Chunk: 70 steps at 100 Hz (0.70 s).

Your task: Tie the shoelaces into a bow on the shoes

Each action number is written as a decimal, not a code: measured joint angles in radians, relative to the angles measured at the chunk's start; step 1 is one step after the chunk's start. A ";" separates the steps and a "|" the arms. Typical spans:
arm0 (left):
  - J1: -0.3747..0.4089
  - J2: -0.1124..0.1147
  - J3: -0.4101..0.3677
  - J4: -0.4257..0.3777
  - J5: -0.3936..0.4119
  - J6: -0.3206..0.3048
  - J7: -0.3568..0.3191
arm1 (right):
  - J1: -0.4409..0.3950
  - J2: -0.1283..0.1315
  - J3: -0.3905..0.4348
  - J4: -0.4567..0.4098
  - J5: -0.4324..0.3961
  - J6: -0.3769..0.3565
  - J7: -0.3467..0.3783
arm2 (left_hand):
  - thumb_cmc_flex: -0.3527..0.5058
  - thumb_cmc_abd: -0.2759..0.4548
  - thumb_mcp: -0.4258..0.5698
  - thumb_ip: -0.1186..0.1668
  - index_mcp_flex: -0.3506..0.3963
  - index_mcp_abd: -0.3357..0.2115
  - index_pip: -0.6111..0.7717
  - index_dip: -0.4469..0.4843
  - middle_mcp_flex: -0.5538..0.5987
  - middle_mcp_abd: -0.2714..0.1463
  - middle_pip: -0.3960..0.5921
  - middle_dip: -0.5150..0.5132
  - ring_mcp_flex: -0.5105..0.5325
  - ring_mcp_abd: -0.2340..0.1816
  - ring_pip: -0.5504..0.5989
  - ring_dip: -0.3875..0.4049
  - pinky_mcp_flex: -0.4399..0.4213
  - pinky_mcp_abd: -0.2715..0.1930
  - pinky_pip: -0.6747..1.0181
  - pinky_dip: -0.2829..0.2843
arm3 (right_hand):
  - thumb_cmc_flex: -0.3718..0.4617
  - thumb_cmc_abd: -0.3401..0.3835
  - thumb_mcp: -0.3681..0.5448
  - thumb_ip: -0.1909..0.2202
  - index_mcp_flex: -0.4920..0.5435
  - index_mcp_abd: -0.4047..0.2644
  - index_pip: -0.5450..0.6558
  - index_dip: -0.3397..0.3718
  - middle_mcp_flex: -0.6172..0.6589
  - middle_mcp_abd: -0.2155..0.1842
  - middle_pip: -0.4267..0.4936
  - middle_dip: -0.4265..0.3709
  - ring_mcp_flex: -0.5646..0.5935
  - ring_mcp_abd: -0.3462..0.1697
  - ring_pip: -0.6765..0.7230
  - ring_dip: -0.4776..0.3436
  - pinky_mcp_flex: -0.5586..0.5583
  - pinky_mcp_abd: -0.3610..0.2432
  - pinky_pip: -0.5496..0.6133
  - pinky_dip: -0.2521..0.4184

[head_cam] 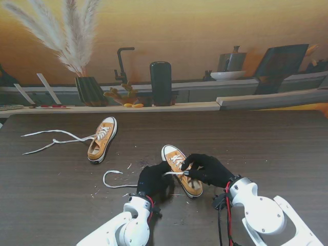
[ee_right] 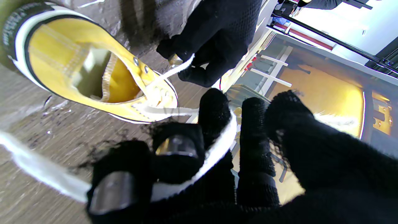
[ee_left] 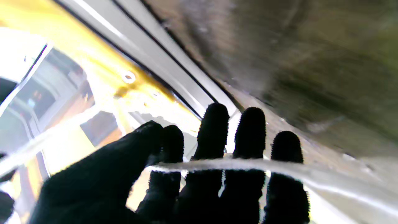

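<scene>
Matt dark wood-grain table (head_cam: 266, 154), yellow canvas shoe (ee_right: 93, 62), fuzzy black knit hand (ee_right: 311, 161)

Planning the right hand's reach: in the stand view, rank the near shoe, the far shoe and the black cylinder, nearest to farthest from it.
From the right hand:
1. Near shoe, right beside it, on its left.
2. Far shoe, farther left, farther from me.
3. Black cylinder, on the shelf past the table.

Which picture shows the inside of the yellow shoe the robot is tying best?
The right wrist view: the shoe fills the corner and you look right into its yellow opening. The stand view shows the whole shoe small, partly hidden by the robot hands. The left wrist view shows mostly black gloved fingers and lace.
</scene>
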 measured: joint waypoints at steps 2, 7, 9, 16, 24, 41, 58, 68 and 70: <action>0.003 -0.002 -0.005 -0.004 -0.022 -0.003 -0.001 | 0.000 0.000 0.000 -0.001 0.001 0.000 0.001 | 0.000 0.000 0.000 0.000 -0.001 0.002 0.002 0.000 0.009 0.000 0.007 0.000 0.007 0.004 0.017 0.000 0.008 0.001 0.000 0.000 | 0.000 0.000 0.000 0.000 0.000 0.000 0.000 0.000 0.000 0.000 0.000 0.000 0.000 0.000 0.000 0.000 0.000 0.000 0.000 0.000; 0.016 -0.008 -0.023 -0.019 -0.081 -0.004 -0.012 | -0.002 0.000 0.002 -0.002 0.002 0.001 0.003 | 0.000 0.004 0.000 0.002 -0.015 0.012 0.018 0.001 0.029 0.001 0.040 0.000 0.037 0.014 0.021 0.000 0.007 -0.004 0.010 -0.001 | 0.000 0.000 0.000 0.000 0.000 0.000 0.000 -0.001 0.000 0.000 0.000 0.000 0.000 0.000 0.000 0.000 0.000 0.000 0.000 0.000; 0.022 -0.010 -0.033 -0.030 -0.108 -0.004 -0.022 | -0.002 0.000 0.002 -0.003 0.002 0.002 0.003 | 0.000 0.004 0.000 0.002 -0.027 0.014 0.025 0.001 0.040 0.001 0.059 0.000 0.051 0.016 0.032 0.000 0.007 -0.016 0.004 -0.001 | 0.000 0.000 0.000 0.000 0.000 0.000 0.000 -0.001 0.000 0.000 0.000 0.000 0.000 0.000 0.000 0.000 0.000 0.000 0.000 0.000; 0.043 -0.015 -0.062 -0.072 -0.188 -0.004 -0.063 | -0.005 0.001 0.004 -0.008 0.002 0.003 0.008 | 0.008 0.006 -0.016 0.002 -0.040 0.023 0.040 0.001 0.076 0.002 0.120 0.011 0.096 0.017 0.079 0.000 0.060 0.013 0.054 -0.001 | 0.000 0.000 0.000 0.000 0.000 0.000 0.000 -0.008 0.000 0.001 0.000 0.000 0.000 0.000 0.000 0.000 0.000 0.000 0.000 0.000; 0.053 -0.020 -0.069 -0.094 -0.211 0.001 -0.073 | -0.007 0.002 0.007 -0.013 0.001 0.004 0.012 | 0.026 0.012 -0.095 0.002 -0.065 0.022 0.061 -0.005 0.123 -0.028 0.225 0.050 0.150 0.013 0.164 0.004 0.130 0.074 0.142 0.000 | 0.000 0.000 -0.002 0.000 0.000 0.000 0.000 -0.008 -0.001 0.005 -0.001 0.000 0.000 0.000 -0.001 0.000 0.000 0.002 0.000 0.000; 0.063 -0.031 -0.089 -0.109 -0.205 0.008 -0.058 | -0.009 0.003 0.008 -0.031 -0.005 0.006 0.006 | 0.062 0.025 -0.264 0.002 -0.076 0.021 0.022 -0.111 0.187 -0.193 0.541 0.213 0.238 -0.082 0.464 0.074 0.255 0.075 0.378 0.055 | -0.003 0.000 -0.002 0.000 0.000 0.000 -0.013 -0.008 -0.038 0.010 -0.002 0.000 0.000 0.001 -0.009 -0.001 0.000 0.002 0.000 0.000; 0.082 -0.019 -0.126 -0.178 -0.216 -0.028 -0.083 | -0.006 0.001 0.010 -0.050 -0.003 0.012 -0.013 | 0.110 0.034 -0.398 -0.008 -0.071 -0.015 -0.054 -0.203 0.207 -0.314 0.696 0.345 0.284 -0.172 0.701 0.118 0.383 0.072 0.611 0.094 | -0.021 -0.002 -0.011 0.000 0.000 0.000 -0.020 -0.008 -0.055 0.018 -0.002 0.000 0.000 0.001 -0.010 -0.010 0.000 0.002 0.000 0.000; 0.085 -0.016 -0.140 -0.194 -0.171 -0.056 -0.046 | -0.001 -0.002 0.010 -0.059 -0.002 0.018 -0.037 | 0.111 0.031 -0.408 -0.018 -0.046 -0.030 -0.067 -0.225 0.237 -0.343 0.718 0.373 0.320 -0.197 0.763 0.119 0.445 0.054 0.687 0.094 | -0.021 -0.012 -0.011 0.000 0.000 0.000 -0.021 -0.008 -0.055 0.020 -0.003 0.000 0.000 0.001 -0.010 -0.011 0.000 0.002 0.000 0.000; 0.086 -0.016 -0.143 -0.198 -0.164 -0.058 -0.039 | 0.000 -0.003 0.011 -0.061 -0.001 0.019 -0.041 | 0.111 0.031 -0.408 -0.018 -0.046 -0.031 -0.082 -0.234 0.239 -0.344 0.720 0.380 0.320 -0.201 0.775 0.119 0.458 0.053 0.703 0.094 | -0.021 -0.012 -0.011 0.000 0.000 0.000 -0.021 -0.008 -0.055 0.020 -0.004 0.000 0.000 0.001 -0.010 -0.011 0.000 0.002 0.000 0.000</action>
